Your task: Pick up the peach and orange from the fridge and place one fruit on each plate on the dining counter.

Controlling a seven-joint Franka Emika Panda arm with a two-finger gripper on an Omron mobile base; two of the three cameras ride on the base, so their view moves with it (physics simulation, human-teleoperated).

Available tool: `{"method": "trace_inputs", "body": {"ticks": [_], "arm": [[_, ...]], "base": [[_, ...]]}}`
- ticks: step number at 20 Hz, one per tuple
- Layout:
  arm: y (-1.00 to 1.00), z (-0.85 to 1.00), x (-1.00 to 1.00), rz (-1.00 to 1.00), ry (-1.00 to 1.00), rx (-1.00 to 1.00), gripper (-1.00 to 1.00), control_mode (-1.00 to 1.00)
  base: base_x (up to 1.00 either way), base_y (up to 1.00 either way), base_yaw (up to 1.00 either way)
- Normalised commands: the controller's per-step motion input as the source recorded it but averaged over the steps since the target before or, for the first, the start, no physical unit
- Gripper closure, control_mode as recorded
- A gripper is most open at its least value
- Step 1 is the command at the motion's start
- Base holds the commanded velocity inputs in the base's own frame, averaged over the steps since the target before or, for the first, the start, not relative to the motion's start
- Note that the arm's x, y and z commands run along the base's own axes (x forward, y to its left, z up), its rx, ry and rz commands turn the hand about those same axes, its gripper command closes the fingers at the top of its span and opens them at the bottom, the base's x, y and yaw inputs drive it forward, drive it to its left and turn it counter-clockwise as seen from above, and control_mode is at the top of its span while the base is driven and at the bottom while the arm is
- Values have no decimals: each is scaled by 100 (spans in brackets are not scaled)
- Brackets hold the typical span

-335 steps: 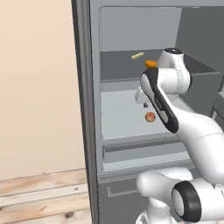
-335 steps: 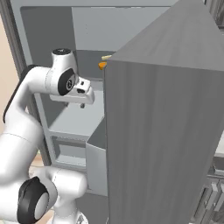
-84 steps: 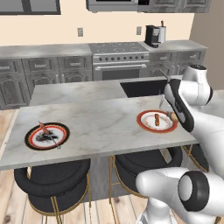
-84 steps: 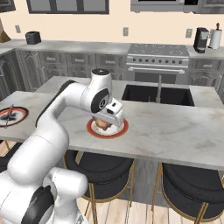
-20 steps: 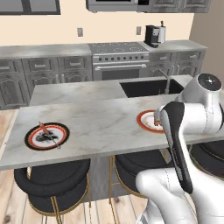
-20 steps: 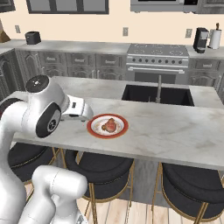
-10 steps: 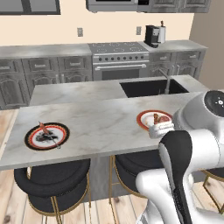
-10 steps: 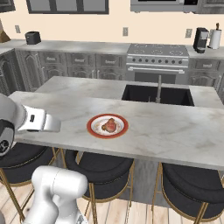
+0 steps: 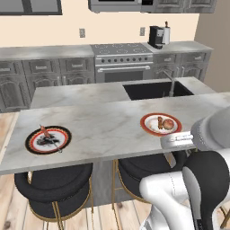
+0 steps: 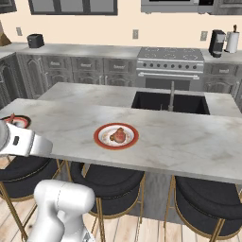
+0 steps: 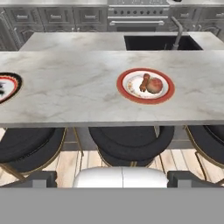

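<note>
The peach (image 11: pixel 155 85) lies on the right red-rimmed plate (image 11: pixel 165 93) on the dining counter (image 11: pixel 78 96), next to a small reddish-brown stick of food (image 11: pixel 143 82). Both base views show that same peach (image 9: pixel 168 123) (image 10: pixel 119 135) on its plate (image 9: pixel 148 127) (image 10: pixel 104 141). Dark scraps and a reddish stick sit on the second plate (image 9: pixel 32 144) (image 11: pixel 13 89) at the counter's left end. My gripper (image 11: pixel 114 180) is open, nothing between its fingers, drawn back in front of the counter's near edge. The orange and the fridge are out of view.
Round black gold-legged stools (image 11: pixel 131 146) (image 9: pixel 51 184) stand under the counter's near edge. Behind the island are a dark sink with faucet (image 10: pixel 170 101), a steel range (image 9: pixel 121 63) and a coffee machine (image 9: pixel 156 37). My white arm (image 9: pixel 197 179) occupies the lower right of the left base view.
The base has left the fridge and stands at the dining counter. My hand, over the right plate 4.2 s ago, has pulled back toward the base; the peach stays on the plate.
</note>
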Motion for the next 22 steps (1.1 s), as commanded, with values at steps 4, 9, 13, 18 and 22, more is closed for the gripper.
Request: {"method": "trace_inputs", "body": {"ticks": [4, 9, 13, 18, 22], "arm": [[0, -2, 0, 0, 0, 0, -100, -100], [0, -5, 0, 0, 0, 0, -100, 100], [0, 0, 0, 0, 0, 0, -100, 100], [0, 0, 0, 0, 0, 0, -100, 100], [0, 0, 0, 0, 0, 0, -100, 100]], "base": [[0, 0, 0], [-8, 9, 2], [-53, 64, 27], [-43, 84, 49], [-28, 86, 62]]}}
